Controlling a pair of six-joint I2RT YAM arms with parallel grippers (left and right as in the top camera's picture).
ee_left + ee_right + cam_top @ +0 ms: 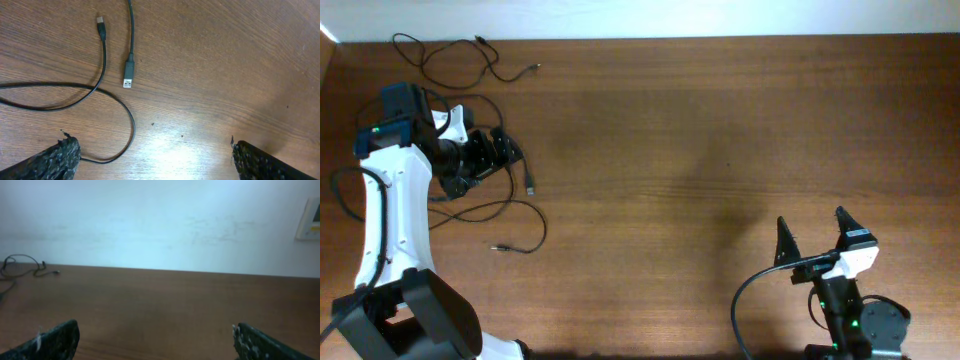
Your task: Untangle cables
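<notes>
My left end effector hangs wide open, gripping nothing, above two cables at the left of the overhead frame. A third cable lies apart in the upper left corner. I judge I'm between picks: these thin, limp black cords cross here, so next I must pinch one near its flat silvery plug and drag it clear. My right end effector sits open at lower right over the grainy wooden bench.
</notes>
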